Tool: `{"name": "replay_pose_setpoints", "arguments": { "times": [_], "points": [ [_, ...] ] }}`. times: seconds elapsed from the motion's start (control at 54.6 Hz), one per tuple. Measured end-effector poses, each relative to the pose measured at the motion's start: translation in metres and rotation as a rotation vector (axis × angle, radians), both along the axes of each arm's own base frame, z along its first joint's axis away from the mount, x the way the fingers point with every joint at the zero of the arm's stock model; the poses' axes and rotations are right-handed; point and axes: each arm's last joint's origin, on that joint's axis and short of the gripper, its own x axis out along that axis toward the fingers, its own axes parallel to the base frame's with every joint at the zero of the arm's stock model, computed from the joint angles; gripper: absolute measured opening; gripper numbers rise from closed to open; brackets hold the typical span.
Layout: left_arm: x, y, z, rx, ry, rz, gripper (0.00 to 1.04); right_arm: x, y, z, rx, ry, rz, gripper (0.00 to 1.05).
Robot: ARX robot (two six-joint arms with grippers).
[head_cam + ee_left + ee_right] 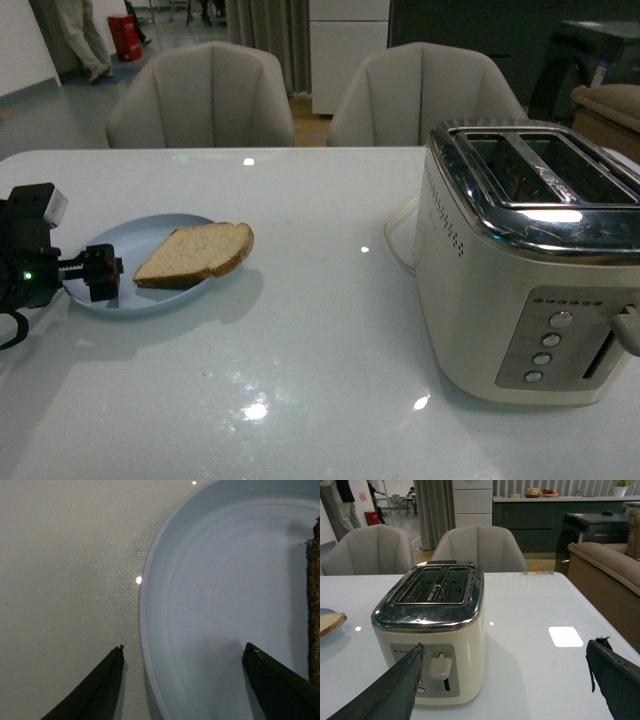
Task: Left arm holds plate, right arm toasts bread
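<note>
Table: white, glossy, with ceiling lights reflected in it; it lies under both grippers and bears everything below.
Chairs: two, pale grey and padded, at the table's far edge, beyond both grippers.
Toaster: cream body with a chrome top and two empty slots. It stands just ahead of the right gripper, nearer one finger than the other, and well apart from the left gripper.
Plate: pale blue, round and shallow, flat on the table. Its rim passes between the left gripper's fingers, and it lies far off to the side of the right gripper.
Right gripper: jaws spread wide, nothing between them, held above the table and facing the toaster's control side. It is not seen in the front view.
Left gripper: jaws apart and straddling the plate's near rim, one finger outside over the table, the other over the plate's floor. It has not closed on the rim, and whether it touches cannot be told. Its green light is on.
Bread: one tan slice with a brown crust, lying on the side of the plate farthest from the left gripper, rounded end overhanging the rim.
Lever: cream tab on the toaster's end, just beyond one finger of the right gripper.
</note>
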Motion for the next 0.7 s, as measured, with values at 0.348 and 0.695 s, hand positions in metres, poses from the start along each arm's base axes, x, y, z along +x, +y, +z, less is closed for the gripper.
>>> {"name": "replay_pose_setpoints", "arguments": {
  "times": [0.348,0.695],
  "points": [
    [-0.002,0.0,0.001,-0.059,-0.017,0.051,0.13,0.0,0.0,0.0,0.0,0.0,0.0,0.98],
    [-0.012,-0.001,0.012,-0.195,0.003,0.133,0.03,0.0,0.0,0.0,0.0,0.0,0.0,0.98]
  ]
}}
